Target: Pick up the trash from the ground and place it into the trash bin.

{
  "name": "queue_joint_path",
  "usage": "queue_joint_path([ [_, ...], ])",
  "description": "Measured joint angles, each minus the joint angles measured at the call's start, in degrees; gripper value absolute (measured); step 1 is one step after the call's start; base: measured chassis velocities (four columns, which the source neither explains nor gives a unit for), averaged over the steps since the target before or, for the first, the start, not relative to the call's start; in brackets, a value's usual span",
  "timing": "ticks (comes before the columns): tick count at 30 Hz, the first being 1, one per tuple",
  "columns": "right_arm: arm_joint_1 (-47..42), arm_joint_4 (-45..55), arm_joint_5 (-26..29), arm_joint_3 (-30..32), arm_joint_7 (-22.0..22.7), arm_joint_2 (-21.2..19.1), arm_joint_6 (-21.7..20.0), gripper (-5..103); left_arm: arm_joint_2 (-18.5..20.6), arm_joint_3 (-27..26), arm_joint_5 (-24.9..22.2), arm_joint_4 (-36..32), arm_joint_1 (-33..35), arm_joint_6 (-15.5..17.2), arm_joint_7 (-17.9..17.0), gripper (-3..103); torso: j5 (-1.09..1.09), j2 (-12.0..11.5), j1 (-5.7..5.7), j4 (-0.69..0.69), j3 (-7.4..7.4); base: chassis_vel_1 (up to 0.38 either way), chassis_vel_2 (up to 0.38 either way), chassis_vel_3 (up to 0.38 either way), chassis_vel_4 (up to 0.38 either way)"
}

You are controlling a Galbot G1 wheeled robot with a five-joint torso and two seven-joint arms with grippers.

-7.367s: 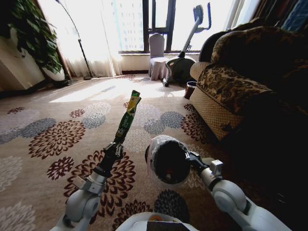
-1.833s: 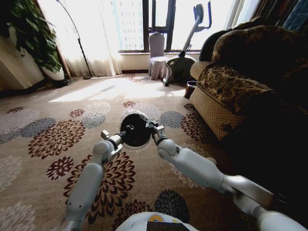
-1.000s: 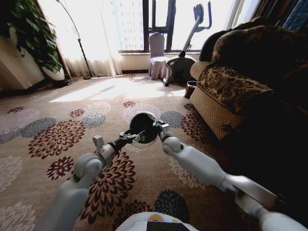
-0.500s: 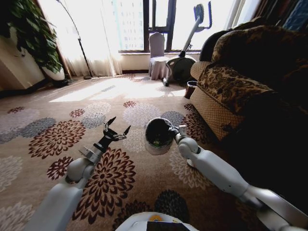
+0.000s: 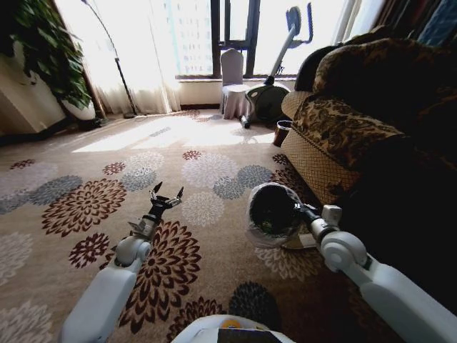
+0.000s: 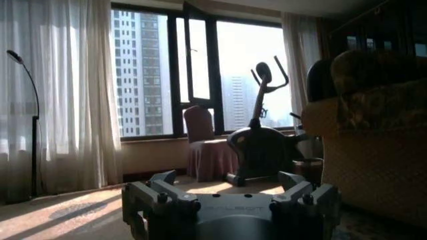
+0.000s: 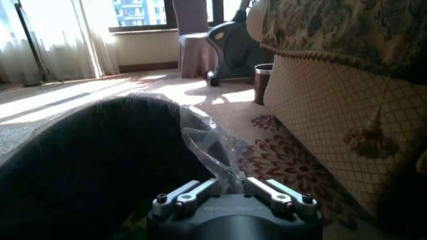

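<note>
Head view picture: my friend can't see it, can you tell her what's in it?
The robot's right gripper holds a black trash bin by its rim, tipped above a flowery carpet beside a sofa. Its left gripper is open and empty.

floral carpet, patterned sofa, exercise bike

- The left arm reaches forward and slightly right from the lower left of the picture, nearly straight, its grey links low over the floor.
- The left end effector sits at the arm's far end with its two fingers spread apart, nothing between them.
- The right arm extends forward on the right, elbow bent.
- The right end effector is clamped onto the rim of the small round black trash bin with its translucent liner, holding it tipped.
</note>
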Motion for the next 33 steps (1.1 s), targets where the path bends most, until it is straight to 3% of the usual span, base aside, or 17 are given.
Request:
queue_joint_path([
  [5, -4.6, 0.0, -4.2, 1.8, -1.5, 2.2, 1.9, 0, -0.3, -1.8, 1.0, 2.1, 2.6, -1.9, -1.6, 100, 0.02, 0.0, 0.0, 0.06, 0.01, 0.0, 0.0, 0.0, 0.0],
  [13, -12.7, 1.4, -12.6, 7.1, -4.6, 10.9, 5.2, 0, 0.9, 0.2, 0.7, 3.4, 1.2, -0.2, -2.0, 100, 0.0, 0.0, 0.0, 0.04, 0.01, 0.0, 0.0, 0.0, 0.0],
  [23, -17.5, 4.1, -15.9, 8.7, -5.1, 16.2, 6.6, 0, 1.3, 0.4, -2.1, 5.4, 0.6, 0.2, -2.1, 100, -0.02, 0.0, 0.0, 0.07, 0.01, -0.036, -0.034, 0.056, 0.041],
  [33, -23.2, 8.4, -18.6, 8.7, -4.6, 20.7, 6.5, 0, 0.1, 2.8, -2.1, 8.2, -3.9, 0.0, -0.3, 100, -0.01, 0.0, 0.0, 0.04, 0.02, -0.234, -0.202, 0.223, 0.192],
])
